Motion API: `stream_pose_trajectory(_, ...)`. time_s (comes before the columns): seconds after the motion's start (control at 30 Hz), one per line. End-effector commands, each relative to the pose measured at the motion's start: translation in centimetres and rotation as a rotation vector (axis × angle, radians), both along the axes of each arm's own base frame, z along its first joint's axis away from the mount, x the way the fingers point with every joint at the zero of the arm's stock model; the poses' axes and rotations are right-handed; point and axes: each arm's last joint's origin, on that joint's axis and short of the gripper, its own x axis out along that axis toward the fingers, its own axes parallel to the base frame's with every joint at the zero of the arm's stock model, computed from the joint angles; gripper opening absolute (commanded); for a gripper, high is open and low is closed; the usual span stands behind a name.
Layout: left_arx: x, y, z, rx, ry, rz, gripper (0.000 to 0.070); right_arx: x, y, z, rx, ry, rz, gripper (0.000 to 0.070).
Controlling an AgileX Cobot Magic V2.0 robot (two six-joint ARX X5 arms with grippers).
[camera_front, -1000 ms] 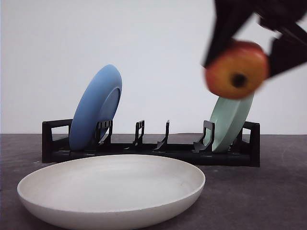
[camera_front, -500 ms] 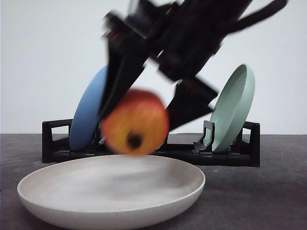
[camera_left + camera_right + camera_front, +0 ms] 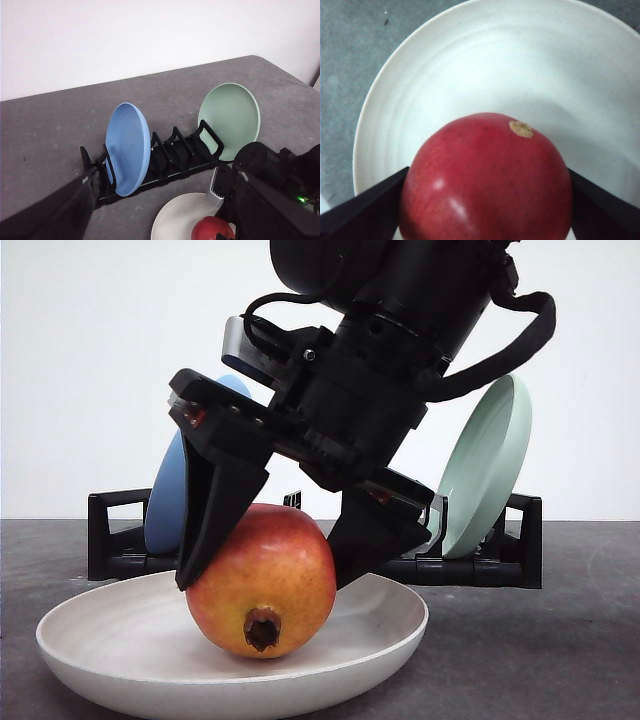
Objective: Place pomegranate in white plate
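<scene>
**Pomegranate rests in the white plate, right hand clamped on it**

The pomegranate (image 3: pixel 262 581) sits inside the white plate (image 3: pixel 100 645), its underside touching the plate's floor toward the middle of the dish. Its dark crown hole faces the front camera, low on the fruit. The skin runs from red at the top to orange-yellow lower down. In the right wrist view the pomegranate (image 3: pixel 487 180) shows deep red, with a small tan spot on its upper surface.

The right hand (image 3: pixel 280 545) comes down on the fruit from above, tilted. Its two black fingers (image 3: pixel 215 515) press against opposite sides of the pomegranate, so the hand is clamped on it. In the right wrist view the same fingers (image 3: pixel 362 207) flank the fruit on both sides and touch its skin, with the white plate (image 3: pixel 485 75) spread wide beneath.

The left hand (image 3: pixel 165 212) hangs well above the desk (image 3: pixel 50 130), looking down on the scene. Its fingers stand wide apart and hold nothing.

There is one pomegranate. There are three plates: the white one lying flat on the desk, a blue plate (image 3: pixel 165 505) and a pale green plate (image 3: pixel 487 465). The blue and green plates stand on edge in a single black dish rack (image 3: pixel 115 540) behind the white plate, the blue at the rack's left end and the green at its right end, with the slots between them unfilled. Two hands are in view.
</scene>
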Motion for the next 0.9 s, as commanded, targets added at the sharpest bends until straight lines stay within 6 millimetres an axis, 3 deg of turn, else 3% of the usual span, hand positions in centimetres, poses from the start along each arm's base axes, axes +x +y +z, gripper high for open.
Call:
stream_pose_trajectory(0.0, 0.0, -0.2, 0.3, -0.018, -0.001, -0.006, 0.0512, -0.1, 0.5, 0.1, 0.007, -0.002, 0.010, 0.0576)
stream_pose_trajectory(0.2, 0.0, -0.3, 0.3, -0.024, 0.002, -0.004, 0.0512, -0.3, 0.6, 0.1, 0.006, -0.001, 0.013, 0.0682)
stream_pose_trajectory(0.47, 0.0, -0.2, 0.3, -0.019, 0.006, -0.003, 0.0512, 0.0, 0.9, 1.2, 0.023, -0.024, 0.023, 0.0700)
stream_pose_trajectory(0.63, 0.0, -0.2, 0.3, -0.022, 0.007, -0.002, 0.0512, 0.3, 1.2, 4.1, 0.002, -0.079, 0.054, 0.0700)
stream_pose_trajectory(0.87, 0.0, -0.2, 0.2, -0.022, 0.007, -0.002, 0.0512, 0.0, 0.4, 10.0, -0.011, -0.225, 0.093, 0.0700)
